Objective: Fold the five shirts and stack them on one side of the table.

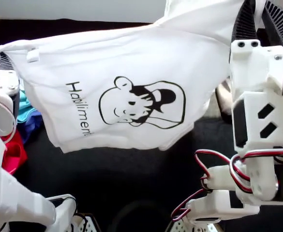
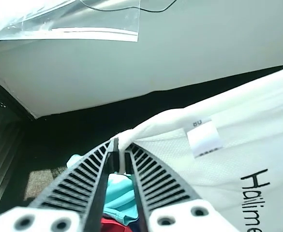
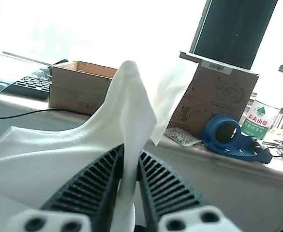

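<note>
A white shirt [image 1: 131, 101] with a black cartoon print hangs spread in the air above the dark table [image 1: 117, 183]. My left gripper [image 2: 118, 162] is shut on one corner of the white shirt [image 2: 228, 159], close to its sewn label [image 2: 204, 137]. My right gripper [image 3: 130, 166] is shut on another corner of the white shirt [image 3: 83, 150], held high at the right. In the high view the left arm [image 1: 1, 111] stands at the left edge and the right arm [image 1: 260, 111] at the right. Teal, blue and red shirts [image 1: 20, 130] lie heaped at the table's left.
The heap of coloured shirts [image 2: 119, 200] lies below the left gripper. Behind the table runs a pale wall with a ledge carrying a cardboard box [image 3: 81, 87], a blue tape dispenser [image 3: 230, 135] and a bottle [image 3: 260, 121]. Red and black cables [image 1: 214, 174] loop by the right arm's base.
</note>
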`<state>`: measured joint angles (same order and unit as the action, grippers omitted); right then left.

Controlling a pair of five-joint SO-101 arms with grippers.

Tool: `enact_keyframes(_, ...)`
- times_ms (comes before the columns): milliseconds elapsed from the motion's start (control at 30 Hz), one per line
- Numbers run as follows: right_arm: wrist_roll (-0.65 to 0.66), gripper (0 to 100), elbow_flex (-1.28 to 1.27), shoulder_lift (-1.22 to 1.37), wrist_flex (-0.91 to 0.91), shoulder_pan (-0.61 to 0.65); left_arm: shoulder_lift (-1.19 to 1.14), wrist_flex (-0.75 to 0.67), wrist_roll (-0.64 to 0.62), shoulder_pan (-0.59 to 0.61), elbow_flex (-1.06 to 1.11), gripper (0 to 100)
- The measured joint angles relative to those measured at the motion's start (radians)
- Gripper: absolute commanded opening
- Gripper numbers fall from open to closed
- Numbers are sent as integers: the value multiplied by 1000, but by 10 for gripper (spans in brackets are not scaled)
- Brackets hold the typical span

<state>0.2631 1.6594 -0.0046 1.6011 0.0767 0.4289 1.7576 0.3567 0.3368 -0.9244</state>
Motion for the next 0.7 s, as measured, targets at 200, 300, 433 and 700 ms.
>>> enact_keyframes(200,0,6,8,-61,0,-6,87,0,0,2,61,10)
enact_keyframes(300,0,6,8,-95,0,-6,114,0,0,2,167,10)
enact_keyframes(433,0,6,8,-144,23,-6,141,0,0,0,242,10)
enact_keyframes(700,3,6,15,-256,127,-6,298,0,0,2,252,10)
